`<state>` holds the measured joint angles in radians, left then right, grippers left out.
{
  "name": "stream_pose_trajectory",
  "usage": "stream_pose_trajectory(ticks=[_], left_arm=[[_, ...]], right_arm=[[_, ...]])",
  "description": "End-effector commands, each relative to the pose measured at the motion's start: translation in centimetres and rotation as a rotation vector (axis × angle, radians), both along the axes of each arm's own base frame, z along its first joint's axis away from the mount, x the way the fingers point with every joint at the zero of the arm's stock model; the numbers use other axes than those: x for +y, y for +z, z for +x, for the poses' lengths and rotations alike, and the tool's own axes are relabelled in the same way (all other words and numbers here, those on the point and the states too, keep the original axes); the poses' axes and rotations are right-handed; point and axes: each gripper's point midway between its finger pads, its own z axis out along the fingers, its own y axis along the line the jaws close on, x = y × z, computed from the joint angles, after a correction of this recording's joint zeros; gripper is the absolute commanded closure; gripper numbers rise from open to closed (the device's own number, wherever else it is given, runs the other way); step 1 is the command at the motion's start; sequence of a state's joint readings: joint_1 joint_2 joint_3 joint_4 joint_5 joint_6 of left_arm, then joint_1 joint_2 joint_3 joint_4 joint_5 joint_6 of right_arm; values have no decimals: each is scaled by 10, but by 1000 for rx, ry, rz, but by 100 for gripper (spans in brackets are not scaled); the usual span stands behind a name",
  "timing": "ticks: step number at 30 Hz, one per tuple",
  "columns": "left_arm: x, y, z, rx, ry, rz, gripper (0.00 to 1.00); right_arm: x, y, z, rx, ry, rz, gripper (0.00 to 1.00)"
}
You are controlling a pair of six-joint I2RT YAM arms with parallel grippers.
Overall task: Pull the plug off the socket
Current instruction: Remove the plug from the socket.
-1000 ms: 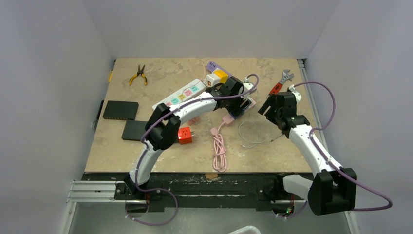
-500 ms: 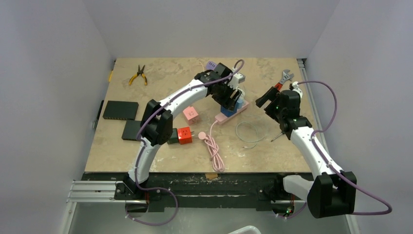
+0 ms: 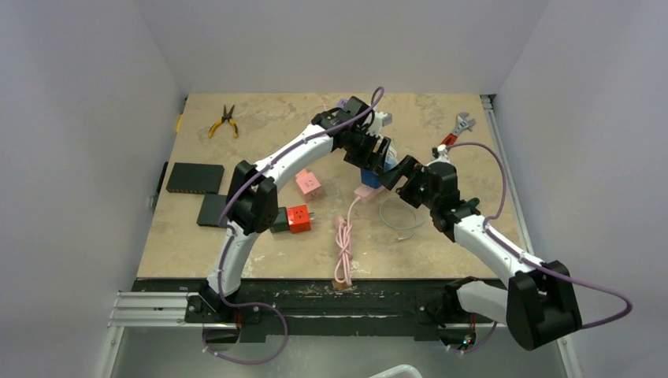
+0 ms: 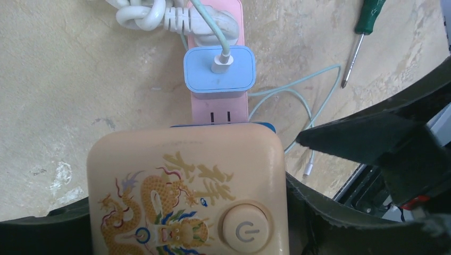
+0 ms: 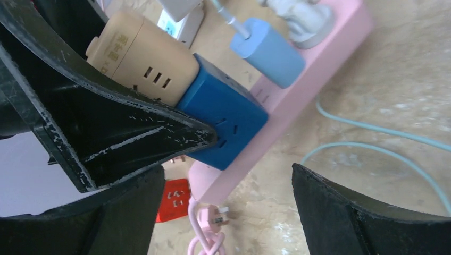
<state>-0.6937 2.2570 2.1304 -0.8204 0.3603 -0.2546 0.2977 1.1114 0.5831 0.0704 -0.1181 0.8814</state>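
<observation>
As my left claw [image 3: 372,156] clamps the rigid beige cube plug [image 4: 186,180], my wide-open right claw [image 5: 228,178] should pin the pink power strip [image 5: 345,26].

The pink power strip [image 3: 366,192] is lying a little right of centre in the overhead view, with its coiled pink cord [image 3: 343,252] trailing toward the near edge. A beige plug [image 4: 186,180], a rounded block with a dragon drawing and a round power button on its face, is sitting stacked on a dark blue cube [image 5: 223,117]. That cube is sitting against the strip's face, so the plug is not yet off. Just beside the stack, a light blue charger [image 4: 219,71] is sitting plugged into the strip, and a white plug [image 5: 298,13] is occupying the socket beyond it.
</observation>
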Motion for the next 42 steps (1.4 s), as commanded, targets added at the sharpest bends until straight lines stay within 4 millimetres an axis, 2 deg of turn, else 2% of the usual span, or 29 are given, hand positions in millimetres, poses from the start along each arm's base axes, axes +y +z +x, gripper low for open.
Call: stream_pose_trajectory(ticks=[1,4,10,20,26,28,33,35,37,42], left_arm=[[-24,93,0,-49,6,-243,100],[-29,96,0,-31,9,-270,100],[-36,104,8,-39,18,-314,100],[-41,107,11,-17,52,-343,100],[-38,106,7,0,64,-341,100],[-37,106,8,-10,67,-335,100],[-33,108,10,-20,70,-330,100],[-29,109,12,-27,77,-326,100],[-24,111,16,-33,87,-324,100],[-13,119,25,-55,112,-330,100]], right_arm=[[30,24,14,-101,51,130,13],[42,22,18,-108,68,120,14],[61,3,11,-74,110,93,15],[57,-9,22,-62,-10,137,18],[52,-1,34,-97,-80,159,22],[52,-1,39,-95,-91,149,28],[48,-5,36,-90,-92,119,59],[41,-6,30,-89,-100,81,77],[29,-6,25,-92,-118,29,100],[10,-24,6,-62,-145,-44,100]])
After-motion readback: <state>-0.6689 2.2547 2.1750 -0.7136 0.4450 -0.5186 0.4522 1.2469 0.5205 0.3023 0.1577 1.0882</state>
